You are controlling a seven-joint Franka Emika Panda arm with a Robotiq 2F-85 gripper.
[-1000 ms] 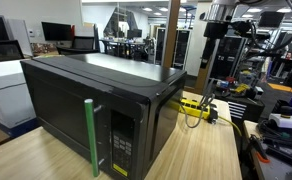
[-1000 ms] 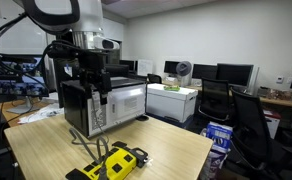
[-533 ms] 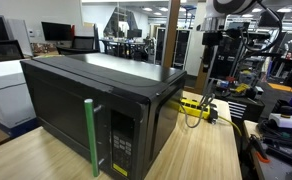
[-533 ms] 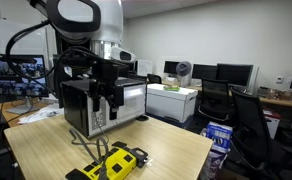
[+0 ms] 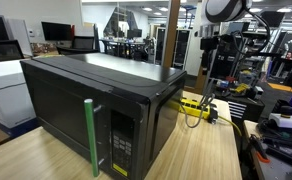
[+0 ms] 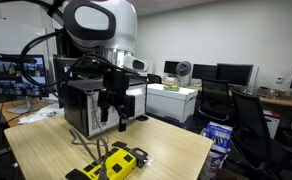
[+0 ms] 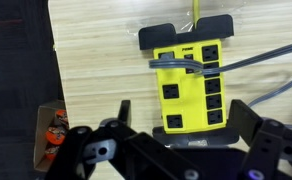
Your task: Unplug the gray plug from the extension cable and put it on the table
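Note:
The yellow extension cable (image 7: 191,88) lies flat on the light wood table (image 7: 94,60), seen from above in the wrist view. It also shows in both exterior views (image 5: 194,104) (image 6: 115,164). A gray plug (image 7: 179,63) with a gray cord sits in the strip's upper sockets, and the cord runs off to the right. My gripper (image 7: 182,128) hangs high above the strip, open and empty, its two black fingers framing the strip's near end. It shows in both exterior views (image 5: 208,48) (image 6: 111,118).
A large black microwave (image 5: 96,100) with a green upright handle (image 5: 90,135) stands on the table (image 5: 211,150) next to the strip. The table edge and a box with orange items (image 7: 52,135) are at the wrist view's left. Desks and chairs stand behind.
The arm has swung sideways over the table toward the strip, and its gripper has come lower. The gripper stays open. The strip and plug have not moved.

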